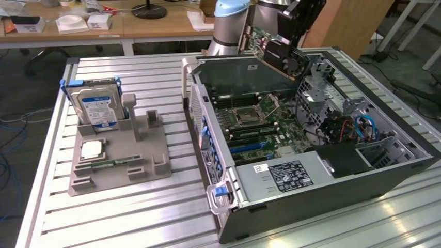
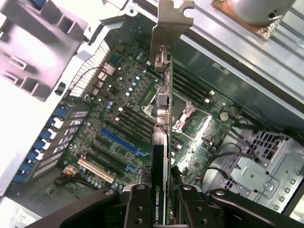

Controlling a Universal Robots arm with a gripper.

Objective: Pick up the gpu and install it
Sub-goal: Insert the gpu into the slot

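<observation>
The gpu, a green card with a black fan shroud, hangs tilted above the far end of the open computer case. My gripper is shut on its upper edge. In the wrist view the gpu is seen edge-on between my two fingers, with its metal end bracket pointing away from me. My gripper holds it over the motherboard, above the blue and black expansion slots and apart from them.
On the exterior view's left, a grey holder carries a blue-labelled hard drive, a processor chip and a small memory stick. Inside the case are a power supply, cables and a drive cage.
</observation>
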